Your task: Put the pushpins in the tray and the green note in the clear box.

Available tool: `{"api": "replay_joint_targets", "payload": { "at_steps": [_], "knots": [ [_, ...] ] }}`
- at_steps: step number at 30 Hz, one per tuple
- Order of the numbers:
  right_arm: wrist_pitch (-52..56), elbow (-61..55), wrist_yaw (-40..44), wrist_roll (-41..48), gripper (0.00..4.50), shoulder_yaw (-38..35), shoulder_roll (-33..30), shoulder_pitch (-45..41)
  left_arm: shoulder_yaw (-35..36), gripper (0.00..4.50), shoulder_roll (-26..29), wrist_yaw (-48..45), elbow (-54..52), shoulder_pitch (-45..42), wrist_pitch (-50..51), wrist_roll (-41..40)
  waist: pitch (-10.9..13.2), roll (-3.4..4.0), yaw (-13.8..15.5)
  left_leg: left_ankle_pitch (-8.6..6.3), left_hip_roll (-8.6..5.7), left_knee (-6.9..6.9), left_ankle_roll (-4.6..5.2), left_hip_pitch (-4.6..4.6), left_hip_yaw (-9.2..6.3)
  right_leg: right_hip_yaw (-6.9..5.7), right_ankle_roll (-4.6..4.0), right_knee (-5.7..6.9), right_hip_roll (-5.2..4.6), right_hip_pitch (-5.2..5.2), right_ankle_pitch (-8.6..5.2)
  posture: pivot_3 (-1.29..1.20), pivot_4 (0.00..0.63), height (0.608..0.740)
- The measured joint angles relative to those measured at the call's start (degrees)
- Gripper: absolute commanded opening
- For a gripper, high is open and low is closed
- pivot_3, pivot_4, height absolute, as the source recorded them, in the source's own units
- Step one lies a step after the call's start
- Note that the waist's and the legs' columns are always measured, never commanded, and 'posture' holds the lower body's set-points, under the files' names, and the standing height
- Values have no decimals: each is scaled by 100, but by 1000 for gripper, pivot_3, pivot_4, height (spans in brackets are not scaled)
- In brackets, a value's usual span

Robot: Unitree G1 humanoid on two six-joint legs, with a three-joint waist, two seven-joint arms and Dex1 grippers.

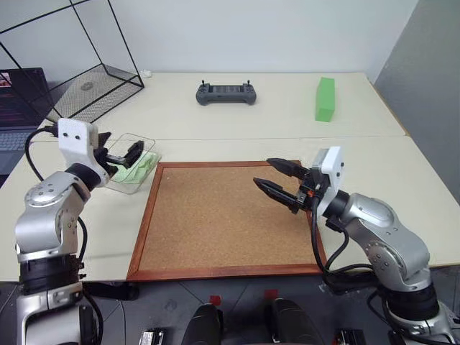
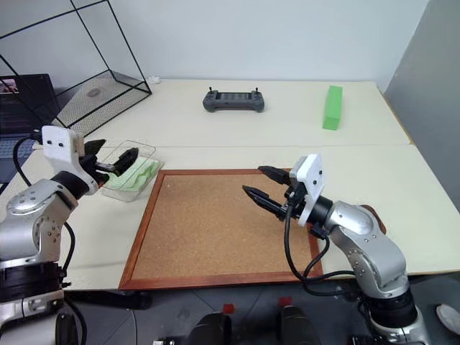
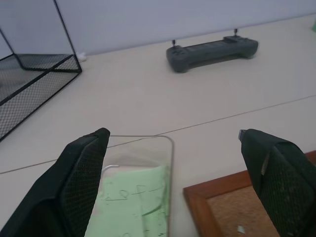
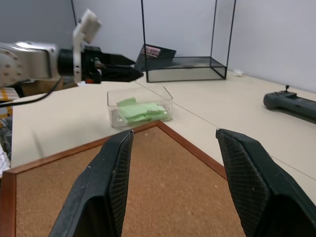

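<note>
Cream table [image 1: 237, 115] w/ a seam line across it, beyond both end effectors — plain pale wall [image 1: 251, 32] behind, grey wall [image 1: 431, 79] past the right end effector. Dark floor [image 1: 172, 302] at the near edge — even, soft light.

The big square cork board [image 1: 226, 215] looks grainy and matt, with a smooth reddish-brown wooden frame round it. At its ten o'clock the clear plastic rectangular box [image 1: 133, 172] is glossy and see-through — pale green paper slips [image 4: 139, 110] inside look flat and matt. Black wire-frame cube [image 1: 86, 65] has thin metal rods and a fine mesh base. The cream table top [image 1: 273, 122] is smooth and dull — the grey handheld controller [image 1: 226, 93] is matt plastic.
</note>
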Motion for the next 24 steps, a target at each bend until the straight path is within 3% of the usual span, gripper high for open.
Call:
{"api": "replay_joint_targets", "payload": {
  "at_steps": [2, 5, 10, 18, 24],
  "knots": [
    [6, -51, -353, -251, 2835, -58, 1, 196, -73, 4455, -308, 204, -566, 304, 172, -69, 0, 0, 1, 0, -2, 1, 0, 3, 2, 10, 0, 1, -3, 1, 0, 0, 150, 740],
    [6, -108, -954, -845, 3294, -78, 36, 597, -248, 4500, -783, 578, -1172, 741, 440, -135, 0, -1, 3, 0, -2, 1, 0, 2, 5, 18, 1, 1, -2, 0, 0, 0, 150, 740],
    [6, -348, -1902, -1648, 4460, -43, 385, 1282, -477, 4500, -1451, 1234, -1823, 1225, 653, -96, 0, -1, -6, 0, 4, 0, -1, 7, 11, 24, 1, 4, 7, 0, 0, 0, 150, 740],
    [0, -698, -2908, -2475, 4460, -11, 1068, 2259, -857, 4500, -1858, 1758, -2294, 2285, 404, 446, -1, -1, -3, 0, 3, 0, -2, 13, 17, 34, 2, 1, 11, 4, -2, 0, 150, 740],
    [-37, -793, -3129, -2744, 4460, 19, 1314, 2593, -1167, 4500, -2141, 2087, -2534, 2571, 123, 856, -1, -1, 1, 0, 2, 0, -2, 12, 26, 35, 14, -3, 32, 6, -11, 0, 150, 740]
  ]
}}
